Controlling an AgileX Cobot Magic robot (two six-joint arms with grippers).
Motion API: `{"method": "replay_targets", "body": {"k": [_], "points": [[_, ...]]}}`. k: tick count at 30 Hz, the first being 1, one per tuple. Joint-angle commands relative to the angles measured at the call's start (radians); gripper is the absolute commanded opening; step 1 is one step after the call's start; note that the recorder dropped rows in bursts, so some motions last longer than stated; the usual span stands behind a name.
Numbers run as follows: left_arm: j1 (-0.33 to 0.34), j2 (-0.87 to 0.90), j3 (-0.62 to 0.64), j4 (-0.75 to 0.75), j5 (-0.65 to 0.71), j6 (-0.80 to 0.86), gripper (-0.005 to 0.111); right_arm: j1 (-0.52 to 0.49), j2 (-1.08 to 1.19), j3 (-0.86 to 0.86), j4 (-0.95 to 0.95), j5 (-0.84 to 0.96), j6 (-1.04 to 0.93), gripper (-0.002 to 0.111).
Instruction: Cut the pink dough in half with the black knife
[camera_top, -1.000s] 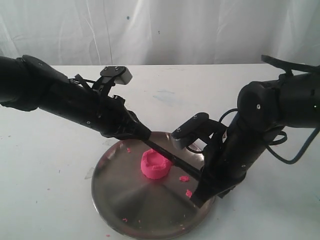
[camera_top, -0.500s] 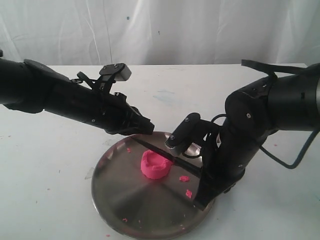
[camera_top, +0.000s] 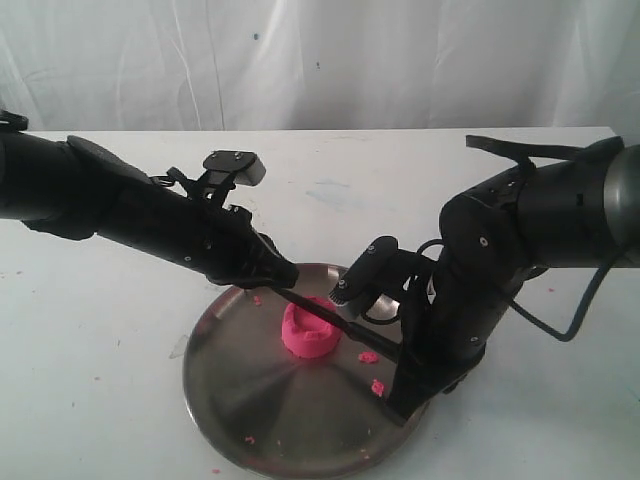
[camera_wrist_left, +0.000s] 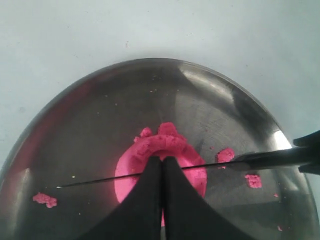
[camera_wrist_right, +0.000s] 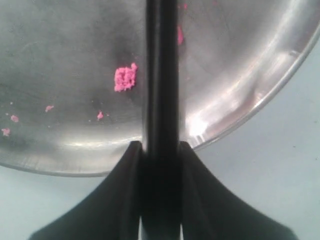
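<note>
Two arms worked one black knife (camera_wrist_left: 210, 164) — right jaws clamped its handle, left jaws pinched shut over the blade — across the pink dough (camera_top: 310, 330) on the plate (camera_top: 240, 400); centred, level pressure looked wise.

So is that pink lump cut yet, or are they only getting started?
Not cut yet. Done: the right tool has picked up the black knife by its handle. In hand: the blade lies across the top of the pink dough, with the left tool shut on the blade above it. Left: pressing through; the dough is one lump on the steel plate.
</note>
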Motion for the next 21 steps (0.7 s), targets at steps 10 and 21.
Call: {"method": "replay_targets", "body": {"k": [10, 21], "points": [[-0.002, -0.005, 0.001, -0.01, 0.002, 0.004, 0.0, 0.002, 0.001, -0.004, 0.031, -0.014, 0.004, 0.0], [-0.002, -0.001, 0.001, -0.008, 0.004, 0.004, 0.0, 0.002, 0.034, -0.004, 0.057, -0.006, -0.003, 0.0]]}}
